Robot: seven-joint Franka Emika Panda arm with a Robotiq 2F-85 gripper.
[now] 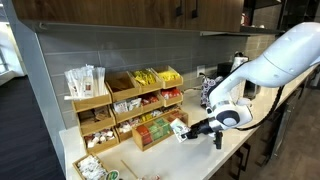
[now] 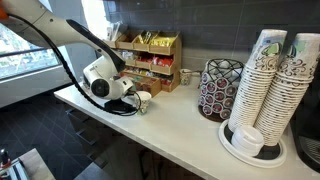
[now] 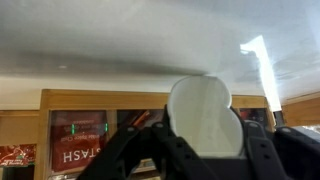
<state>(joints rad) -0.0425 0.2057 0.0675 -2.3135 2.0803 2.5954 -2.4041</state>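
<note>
Your pincer (image 3: 203, 138) is gripping a small white object (image 3: 200, 105), and its dark fingers (image 3: 150, 150) are pressing in from both sides in the lower middle of the wrist view. The object's long axis is running up and down the frame, with the rounded end pointing toward the top edge and the wider end sinking between the fingers. That lower end is being covered, so you cannot tell what the object is or how far it reaches. Behind it a wooden rack (image 3: 100, 97) is crossing the frame. A red packet (image 3: 75, 155) at the lower left is showing the upside-down lettering STASH. In both exterior views the object (image 1: 178, 127) (image 2: 143, 99) is hanging in the pincer (image 1: 186, 128) (image 2: 135, 101) just above the bench (image 1: 205, 160) (image 2: 175, 122), right beside the lower shelf of the rack (image 1: 150, 143) (image 2: 150, 58). There it is looking too small to judge its direction. Stacked paper cups (image 2: 275, 70) are filling the right side of an exterior view, with the frame edge cutting them off.
</note>
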